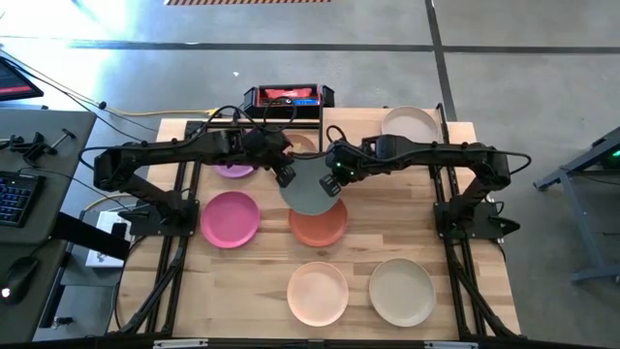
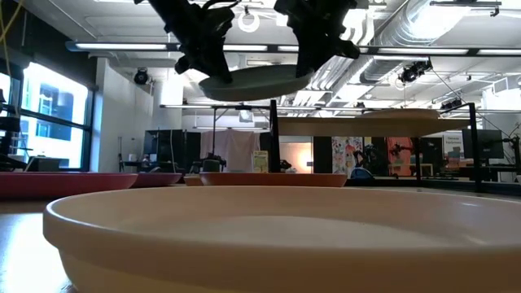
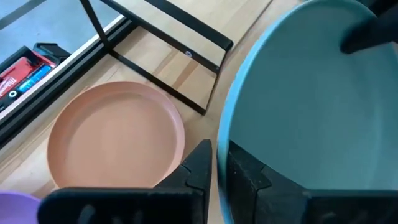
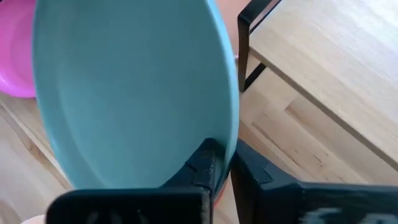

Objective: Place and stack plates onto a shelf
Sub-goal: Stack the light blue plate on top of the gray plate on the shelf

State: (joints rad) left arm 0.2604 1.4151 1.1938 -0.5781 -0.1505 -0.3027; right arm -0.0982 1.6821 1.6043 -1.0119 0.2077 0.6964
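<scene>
We've got the teal plate (image 1: 312,189) pinched at opposite rims, left fingers (image 3: 214,171) & right fingers (image 4: 221,168). Looks light, stiff, smooth, so it may slip; rim's the only hold.

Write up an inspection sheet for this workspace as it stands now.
Surface: wooden table, plates spread over it.
Job's things: teal plate held in the air by both claws; pink plate, red plate, peach plate and beige plate on the table; purple plate partly under the left arm; another beige plate on the shelf; tan plate on the table by the shelf's posts.
Clutter: nothing seen on the table.
Grippers: left claw and right claw each shut on the teal plate's rim.
Cables: yellow cable on the floor.
Surroundings: red toolbox behind the table; keyboard on a side desk.
</scene>
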